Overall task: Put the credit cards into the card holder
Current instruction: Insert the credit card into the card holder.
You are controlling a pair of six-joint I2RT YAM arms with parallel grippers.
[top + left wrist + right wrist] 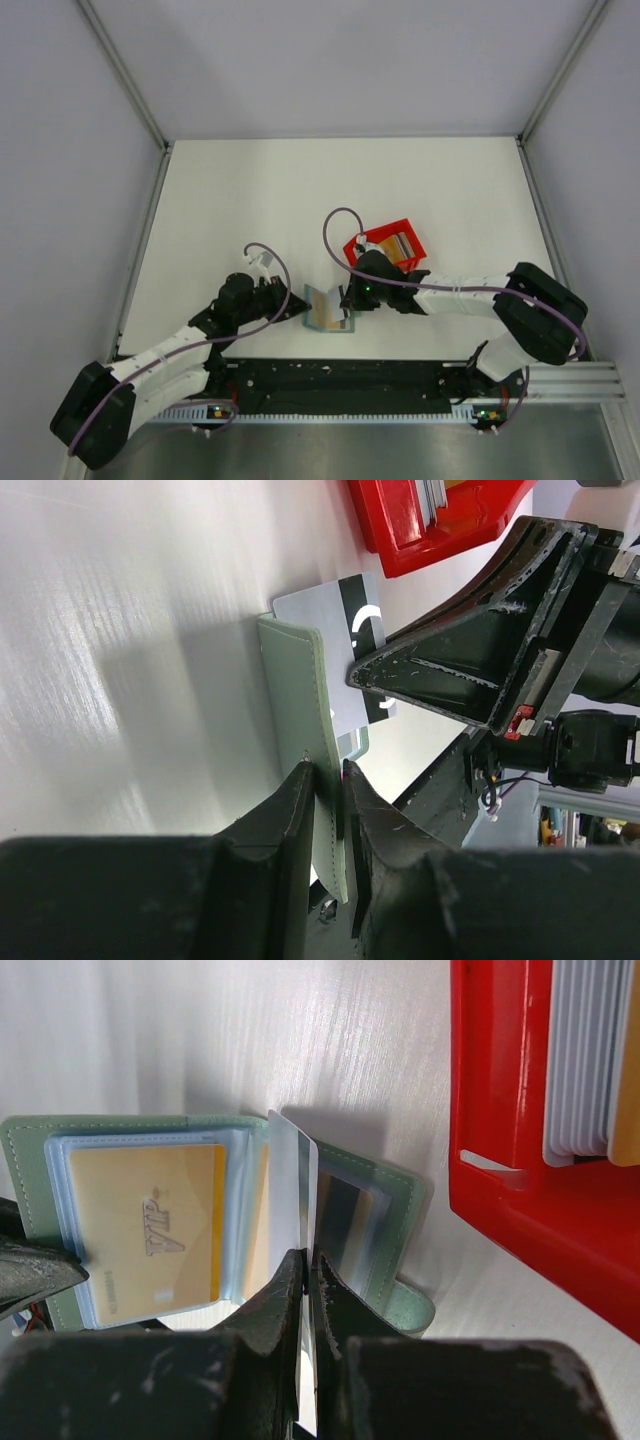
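The card holder (325,312) lies open on the table between both arms, the left half of its grey-green cover (402,1188) raised. A gold card (150,1225) sits in its left clear pocket. My left gripper (325,770) is part open around the edge of the holder's cover (295,680). My right gripper (307,1255) is shut on a whitish credit card (292,1175), which stands on edge with its far end at the holder's middle pockets. In the left wrist view this card (320,605) shows a black stripe. From above, the left gripper (303,305) and right gripper (347,298) flank the holder.
A red plastic bin (408,232) stands just behind the right gripper, with a stack of further cards (580,1060) upright in it. Its red wall (500,1110) lies close to the holder's right edge. The black rail of the arm bases (340,385) runs along the near edge.
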